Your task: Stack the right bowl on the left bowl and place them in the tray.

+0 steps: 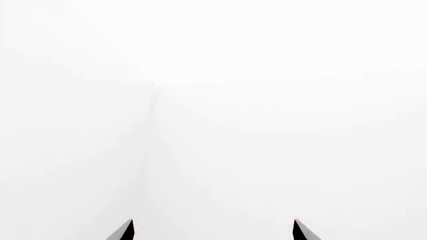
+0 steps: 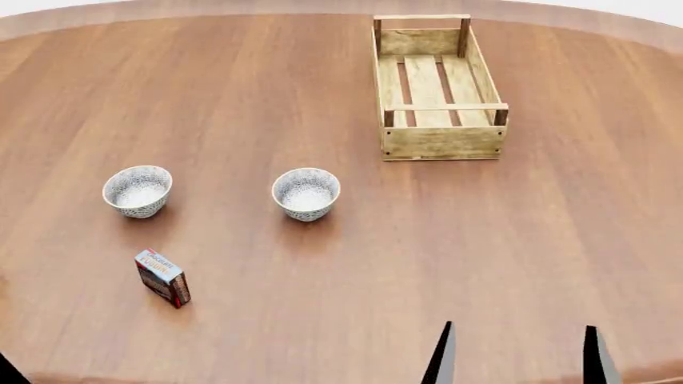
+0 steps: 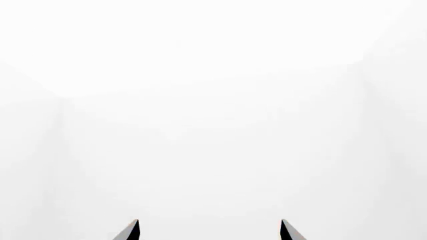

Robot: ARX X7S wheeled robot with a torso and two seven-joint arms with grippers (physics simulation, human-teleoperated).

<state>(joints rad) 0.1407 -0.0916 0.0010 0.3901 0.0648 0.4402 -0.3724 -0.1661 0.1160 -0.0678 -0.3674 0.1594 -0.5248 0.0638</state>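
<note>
My left wrist view shows only white haze: my left pincer (image 1: 213, 231) is spread wide with nothing between the tips, aimed away from the table, so it tells me nothing about the bowls.

From my head view, the table (image 2: 533, 240) carries everything. The left bowl (image 2: 137, 190) sits at nine o'clock, the right bowl (image 2: 306, 193) near centre, both upright and well apart, neither yet lifted. The tray (image 2: 437, 86) lies at one o'clock, empty, its long side running away from me. A small box (image 2: 163, 278) stands at seven o'clock, clear of both bowls. My right pincer (image 2: 521, 352) shows at five o'clock, tips parted, holding nothing.

My right wrist view is also white haze, tips apart and empty.
</note>
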